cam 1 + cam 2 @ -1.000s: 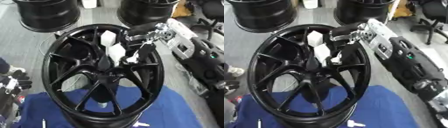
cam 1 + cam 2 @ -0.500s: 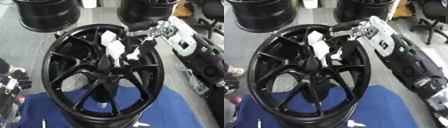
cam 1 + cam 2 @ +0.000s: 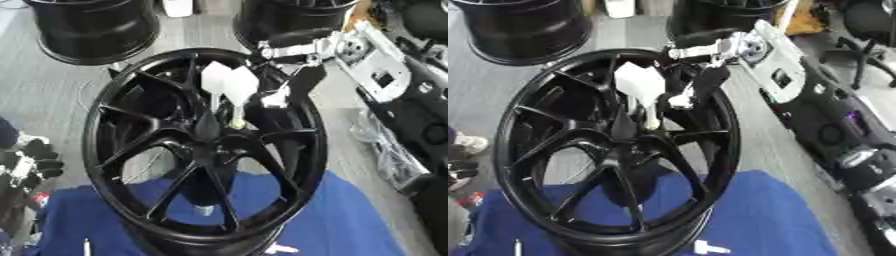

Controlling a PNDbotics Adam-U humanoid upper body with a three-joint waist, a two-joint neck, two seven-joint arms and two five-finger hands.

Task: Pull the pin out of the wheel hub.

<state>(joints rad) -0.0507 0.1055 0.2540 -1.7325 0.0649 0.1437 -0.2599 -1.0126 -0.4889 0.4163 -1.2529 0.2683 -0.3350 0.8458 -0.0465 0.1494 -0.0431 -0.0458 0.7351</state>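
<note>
Here, the black wheel hub [image 3: 206, 150] is lying on a blue cloth [image 3: 350, 225], filling the middle of the view. Two white pins [image 3: 229, 95] with chunky block heads are standing up from the hub's centre, their lower ends at the hub bore. The right hand [image 3: 702, 75] is reaching in from two o'clock, hanging over the rim just beside the pins; whether its fingers are closed cannot be told. The left hand [image 3: 31, 160] is resting at nine o'clock, fingers open, holding nothing.

A wheel workshop: black alloy rims [image 3: 92, 27] stand on the grey floor [image 3: 179, 37] along the frame's top, an office chair [image 3: 868, 20] upper right.
</note>
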